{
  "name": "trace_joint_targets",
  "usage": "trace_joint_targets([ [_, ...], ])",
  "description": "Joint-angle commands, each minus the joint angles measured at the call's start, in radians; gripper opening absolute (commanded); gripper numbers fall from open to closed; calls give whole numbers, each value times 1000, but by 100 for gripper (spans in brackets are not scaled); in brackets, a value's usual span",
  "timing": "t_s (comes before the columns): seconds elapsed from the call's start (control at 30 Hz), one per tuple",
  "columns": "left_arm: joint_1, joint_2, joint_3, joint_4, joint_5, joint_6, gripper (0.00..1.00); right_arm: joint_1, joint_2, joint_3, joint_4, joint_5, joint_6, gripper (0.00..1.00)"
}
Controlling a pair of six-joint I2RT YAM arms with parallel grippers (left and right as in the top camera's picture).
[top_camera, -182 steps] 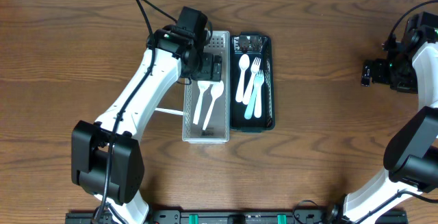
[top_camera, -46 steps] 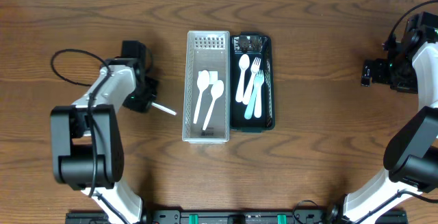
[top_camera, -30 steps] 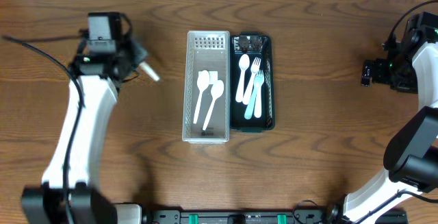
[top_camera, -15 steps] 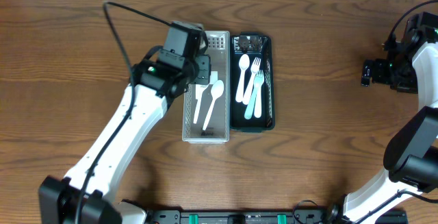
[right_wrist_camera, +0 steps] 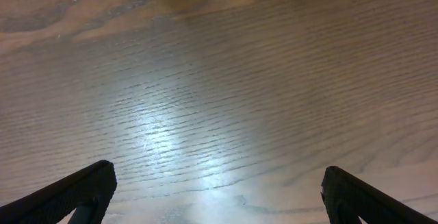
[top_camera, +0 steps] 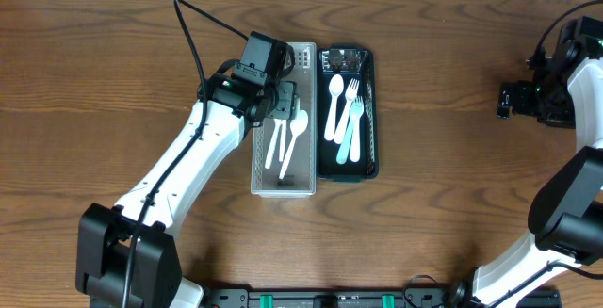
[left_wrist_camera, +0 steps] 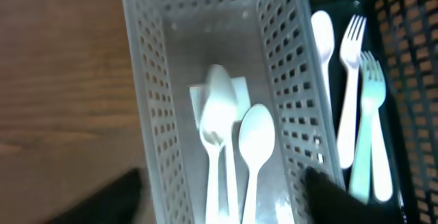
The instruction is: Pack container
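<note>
A white perforated basket stands mid-table with three white spoons in it. In the left wrist view the basket wall frames the spoons; two overlap on the left, one lies to the right. My left gripper hovers over the basket's far half, open and empty, its fingers straddling the basket. A black tray beside the basket holds a white spoon, a white fork and light-blue cutlery. My right gripper is open and empty over bare wood at the far right.
The black tray touches the basket's right side. A black cable loops from the left arm over the back of the table. The right arm stands at the right edge.
The left arm took a white spoon from the table left of the basket, carried it over, and now hovers open above the basket with the spoon lying inside. The right arm has not moved.
</note>
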Motion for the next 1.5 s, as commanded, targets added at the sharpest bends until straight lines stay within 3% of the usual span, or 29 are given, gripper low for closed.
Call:
trace_joint_targets([
  [0.0,2,-24,2,35,-11,0,96,-4,-2,-1,0,-3,-11,99],
  [0.17,10,-120,16,103,-12,1,98,-4,-2,-1,0,-3,-11,99],
  [0.4,99,-412,16,120,-12,5,98,-4,-2,-1,0,-3,-11,99],
  [0.53,163,-558,16,37,-12,134,98,-4,-2,-1,0,-3,-11,99],
  [0.67,187,-636,16,-134,-11,153,98,-4,-2,-1,0,-3,-11,99],
  [0.87,187,-752,16,-339,-11,12,98,-4,-2,-1,0,-3,-11,99],
  [1.07,187,-925,16,-430,0,-59,98,-4,-2,-1,0,-3,-11,99],
  [1.3,187,-1103,16,-652,0,-152,98,-4,-2,-1,0,-3,-11,99],
  [1.47,187,-1238,16,-687,0,-198,98,-4,-2,-1,0,-3,-11,99],
])
